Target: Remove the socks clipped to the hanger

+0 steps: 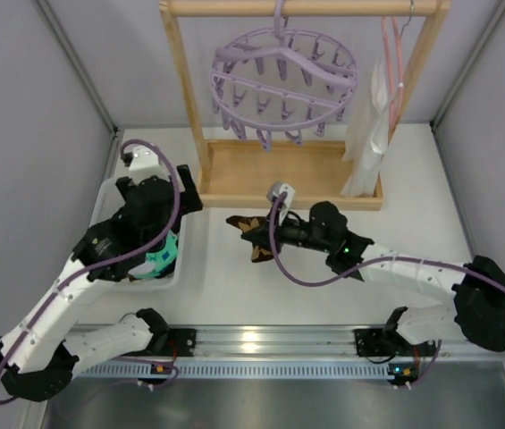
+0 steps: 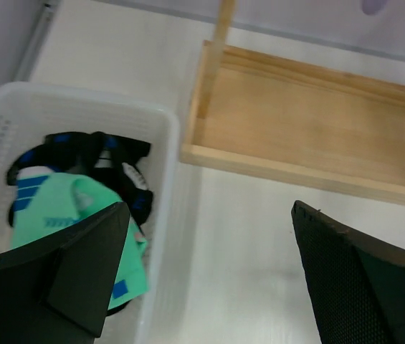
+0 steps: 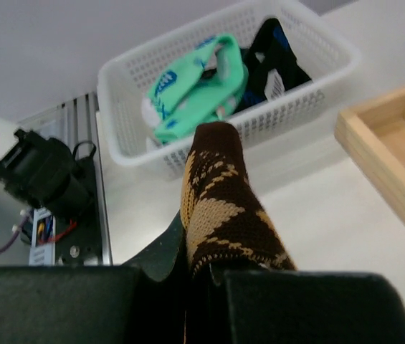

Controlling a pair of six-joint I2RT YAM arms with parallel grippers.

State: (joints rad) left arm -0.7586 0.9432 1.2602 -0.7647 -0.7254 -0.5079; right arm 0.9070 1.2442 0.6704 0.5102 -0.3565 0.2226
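The lavender ring hanger [image 1: 283, 85] hangs from the wooden rack's top bar; its pegs show no socks. My right gripper [image 1: 265, 234] is shut on the brown-black diamond check sock [image 3: 224, 208], which it holds over the table between the rack and the white basket [image 1: 109, 192]. The sock also shows in the top view [image 1: 252, 234]. A teal green sock [image 2: 73, 215] and a black-blue sock [image 2: 105, 154] lie in the basket [image 2: 80, 100]. My left gripper [image 2: 209, 279] is open and empty beside the basket's right rim.
The wooden rack has a tray base [image 1: 288, 170] and two uprights. A thin pink wire hanger [image 1: 393, 63] holds white cloth at the rack's right end. Grey walls close in both sides. An aluminium rail [image 1: 261, 344] runs along the near edge.
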